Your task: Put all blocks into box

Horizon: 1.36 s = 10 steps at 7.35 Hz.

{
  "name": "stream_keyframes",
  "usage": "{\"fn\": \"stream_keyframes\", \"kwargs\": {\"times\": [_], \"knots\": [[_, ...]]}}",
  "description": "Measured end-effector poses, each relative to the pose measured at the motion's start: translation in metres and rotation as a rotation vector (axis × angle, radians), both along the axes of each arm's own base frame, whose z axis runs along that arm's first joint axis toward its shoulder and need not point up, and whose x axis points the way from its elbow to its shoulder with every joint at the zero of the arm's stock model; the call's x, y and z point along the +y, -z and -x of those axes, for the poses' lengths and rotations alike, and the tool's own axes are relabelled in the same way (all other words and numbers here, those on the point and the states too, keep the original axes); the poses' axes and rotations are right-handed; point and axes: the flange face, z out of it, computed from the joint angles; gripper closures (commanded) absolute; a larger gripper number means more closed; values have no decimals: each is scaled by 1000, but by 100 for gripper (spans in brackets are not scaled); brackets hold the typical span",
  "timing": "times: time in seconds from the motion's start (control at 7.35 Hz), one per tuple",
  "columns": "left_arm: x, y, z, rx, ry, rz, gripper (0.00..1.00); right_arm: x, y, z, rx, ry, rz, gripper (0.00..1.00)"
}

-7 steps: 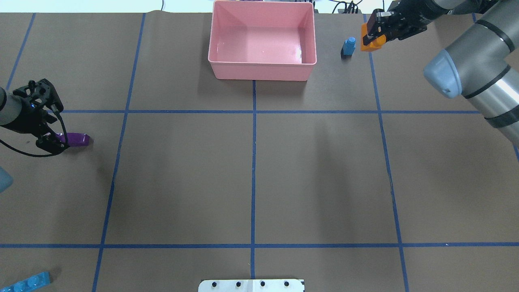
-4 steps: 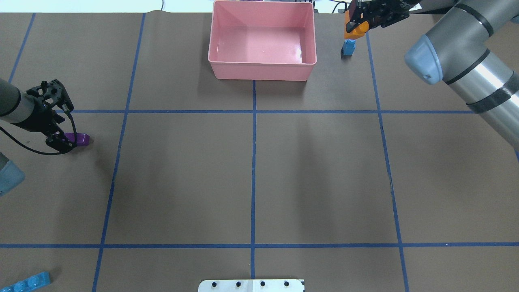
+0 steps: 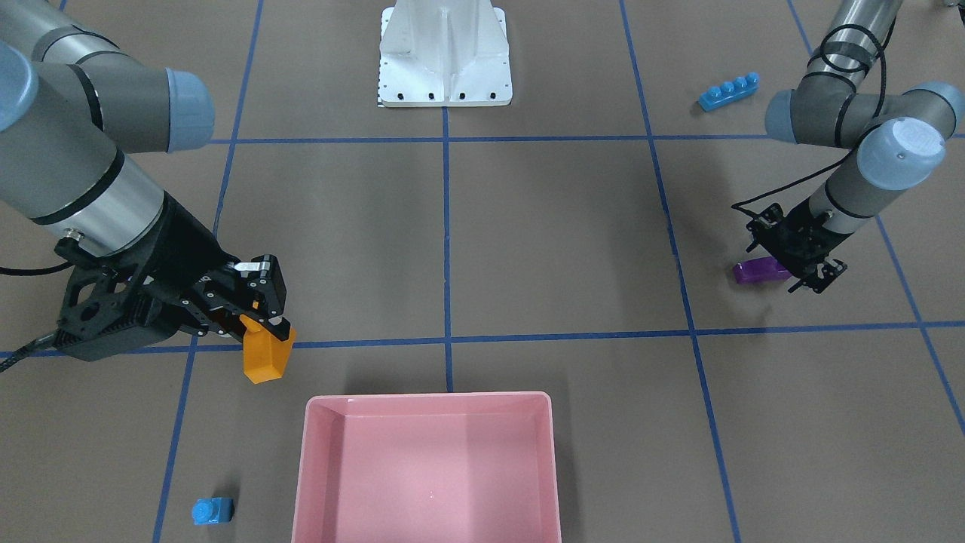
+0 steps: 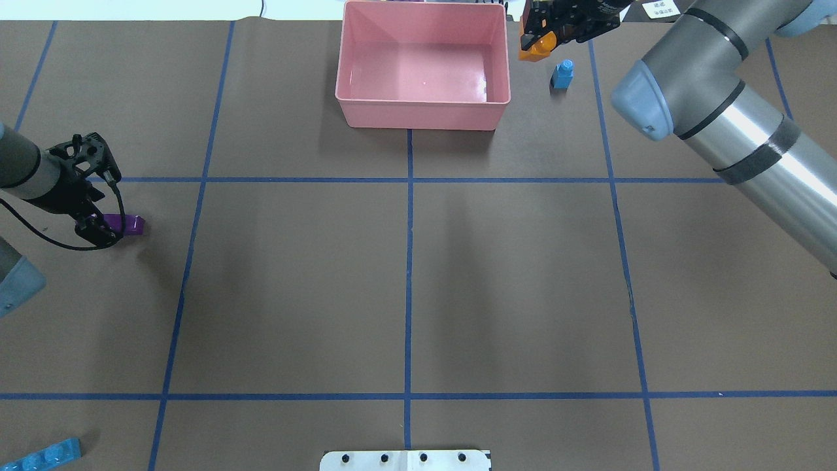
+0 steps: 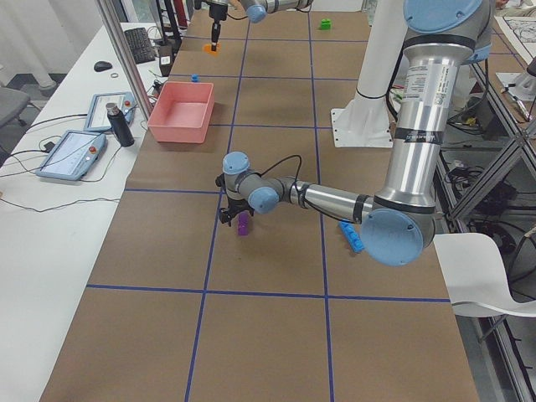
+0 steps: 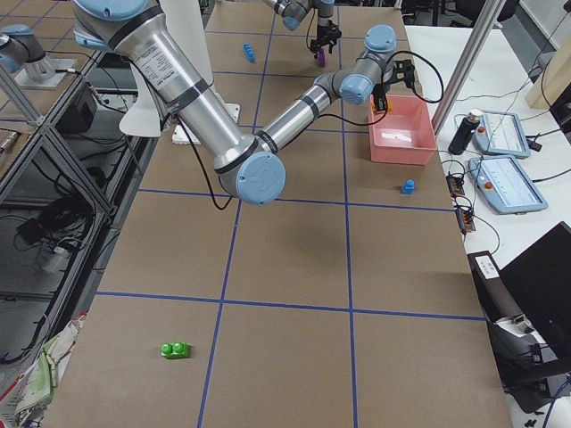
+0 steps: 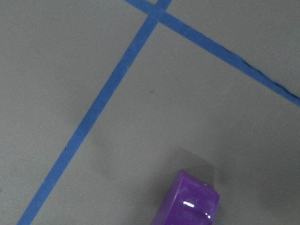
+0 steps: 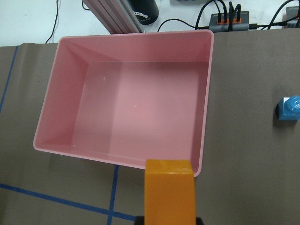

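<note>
Brown paper marked with a grid of blue tape covers the table (image 4: 294,294), and a white metal base plate (image 4: 405,460) sits at its near edge. At the far side stands the shallow pink plastic box (image 4: 422,119) with rounded corners and a raised rim.

The right claw (image 4: 540,36) is clenched on the orange sloped plastic brick (image 4: 535,47), which hangs below its fingers, clear of the table. In the overhead view the brick is just outside the box's right wall. In the right wrist view it shows in front of the box's rim, with the pink floor beyond it. The small light-blue one-stud brick (image 4: 562,73) stands on the paper close to the right of the claw, apart from the box.

Far across the table, the left claw (image 4: 98,227) is low over one end of the purple sloped brick (image 4: 127,225), which lies well apart from the box. Its wrist view shows only part of that brick at the bottom edge with no fingers in sight, but the front view shows that this claw is released.

The long light-blue four-stud brick (image 4: 42,453) lies at the table's near left corner. The green two-stud brick (image 6: 175,350) lies alone near the table's right end.
</note>
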Motion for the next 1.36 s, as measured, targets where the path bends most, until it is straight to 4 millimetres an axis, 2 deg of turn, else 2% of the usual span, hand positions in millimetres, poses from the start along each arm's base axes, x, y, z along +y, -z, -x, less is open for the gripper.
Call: {"fn": "stream_keyframes", "kwargs": {"times": [0.14, 0.27, 0.41, 0.54, 0.68, 0.95, 1.22, 1.36], "knots": [[-1, -6, 0, -11, 1, 2, 10, -1, 7, 5, -2, -1, -4, 100], [-3, -10, -1, -24, 6, 2, 29, -6, 17, 12, -4, 0, -6, 100], [-4, -15, -2, -32, 9, 5, 70, -11, 24, 20, -1, 0, -5, 100], [-3, -17, -2, -36, 10, 7, 96, -14, 28, 26, 3, -4, -5, 100], [-2, -17, 0, -34, 13, 10, 100, -16, 30, 29, 6, -6, -5, 100], [5, -11, 5, -15, 16, 30, 100, -16, 31, 31, 7, -7, -7, 100], [13, 14, 9, 33, 21, 98, 100, -29, 36, 42, 28, -23, -5, 100], [16, 31, 11, 39, 22, 123, 100, -45, 44, 56, 49, -36, 1, 100]]}}
